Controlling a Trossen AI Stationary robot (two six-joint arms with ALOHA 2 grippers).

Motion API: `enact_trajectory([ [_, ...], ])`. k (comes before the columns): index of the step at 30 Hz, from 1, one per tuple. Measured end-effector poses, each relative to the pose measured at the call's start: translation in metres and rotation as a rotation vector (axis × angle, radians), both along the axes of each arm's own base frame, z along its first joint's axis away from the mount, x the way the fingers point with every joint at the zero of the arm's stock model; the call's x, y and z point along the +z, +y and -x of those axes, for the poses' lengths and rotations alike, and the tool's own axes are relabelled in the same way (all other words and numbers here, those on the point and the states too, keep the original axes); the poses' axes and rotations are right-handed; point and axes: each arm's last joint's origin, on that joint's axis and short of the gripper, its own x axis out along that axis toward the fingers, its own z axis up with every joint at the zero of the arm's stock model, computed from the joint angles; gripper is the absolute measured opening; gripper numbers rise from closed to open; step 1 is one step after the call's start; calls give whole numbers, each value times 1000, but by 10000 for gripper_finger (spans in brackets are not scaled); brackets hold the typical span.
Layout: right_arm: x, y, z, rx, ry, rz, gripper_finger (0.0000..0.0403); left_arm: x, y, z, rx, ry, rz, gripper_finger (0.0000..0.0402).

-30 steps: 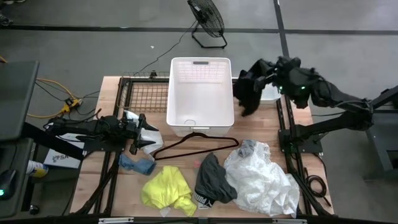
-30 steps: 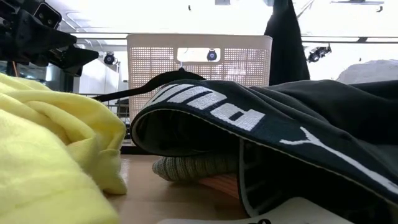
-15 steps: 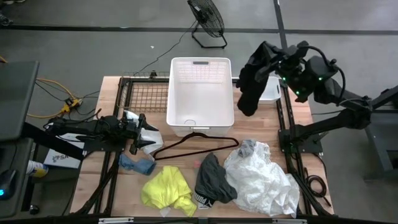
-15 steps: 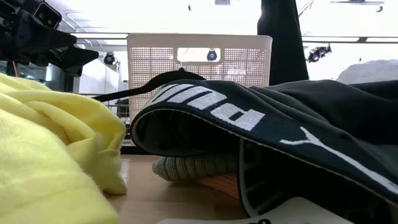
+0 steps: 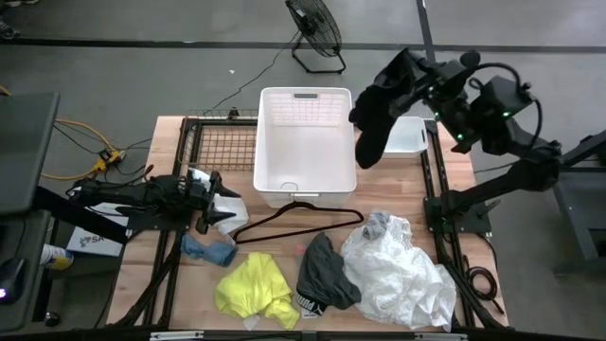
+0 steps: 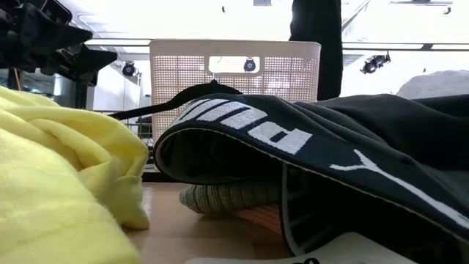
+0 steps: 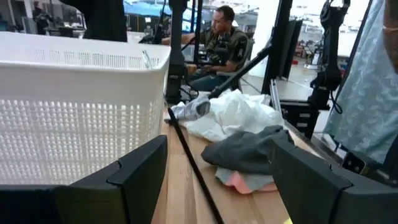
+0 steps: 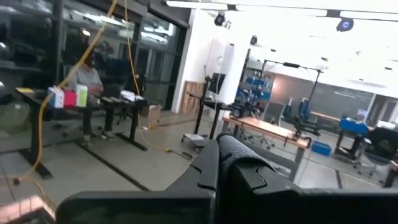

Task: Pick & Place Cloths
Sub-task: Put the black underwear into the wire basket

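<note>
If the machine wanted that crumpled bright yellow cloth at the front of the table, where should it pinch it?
Probably on the raised fold near the middle of the crumpled bright yellow cloth, coming straight down from above. It lies in a loose heap with ridges that two fingers could close around, and nothing covers it. The open left gripper, hovering by the small blue cloth, is on that side.

Right gripper (image 5: 405, 78) fingertips — at the top of the black cloth (image 5: 374, 123) — hanging garment's top cut off.

You see the basket (image 5: 305, 142) at table's 12 o'clock, hanger (image 5: 294, 221) just before it, cloths (image 5: 327, 279) toward 6 o'clock.
</note>
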Motion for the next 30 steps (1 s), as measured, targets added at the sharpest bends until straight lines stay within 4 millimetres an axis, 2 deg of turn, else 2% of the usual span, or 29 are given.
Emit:
enact_trajectory([
  [4, 15, 2, 2, 10, -24, 18, 3, 10, 0, 1, 10, -105, 13, 271],
  [7, 24, 3, 0, 38, -38, 41, 3, 19, 3, 4, 86, -155, 31, 271],
  [15, 40, 4, -22, 202, -95, 115, 3, 63, 11, 10, 333, -210, 43, 271],
  [22, 35, -13, -60, 295, -100, 126, 3, 110, 12, 4, 425, -199, -55, 271],
  [30, 22, -47, -95, 535, -214, 54, 3, 168, 10, -25, 480, -85, -204, 271],
])
